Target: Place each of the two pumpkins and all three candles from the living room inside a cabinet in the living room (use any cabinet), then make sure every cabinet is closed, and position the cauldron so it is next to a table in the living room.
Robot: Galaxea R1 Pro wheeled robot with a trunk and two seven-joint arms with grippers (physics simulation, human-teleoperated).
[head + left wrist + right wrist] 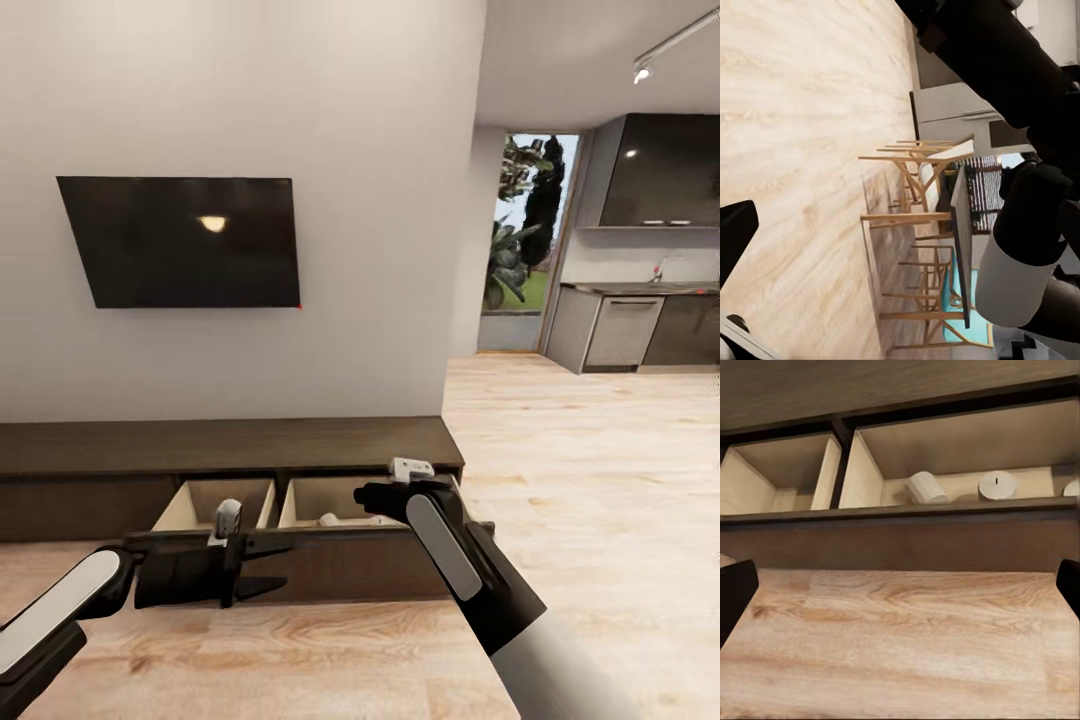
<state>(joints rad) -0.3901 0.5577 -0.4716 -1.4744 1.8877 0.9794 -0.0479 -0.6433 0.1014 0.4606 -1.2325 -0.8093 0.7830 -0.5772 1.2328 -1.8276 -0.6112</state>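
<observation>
Dark-brown cabinet [230, 445] has its drawer [952, 472] pulled out with two candles [997, 484] inside, perhaps a third at the edge. Our right tool [375, 497] looks spread and empty; the left tool [228, 522] does too. We judge pumpkins, closing and cauldron remain.

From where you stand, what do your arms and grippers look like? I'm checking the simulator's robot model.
Both arms are black shells with long light-grey inset panels. The right arm widens into a pale grey upper segment, and a small white block sits at its wrist. The left gripper is matte black, with a small grey part above it. The right gripper is black too.
</observation>
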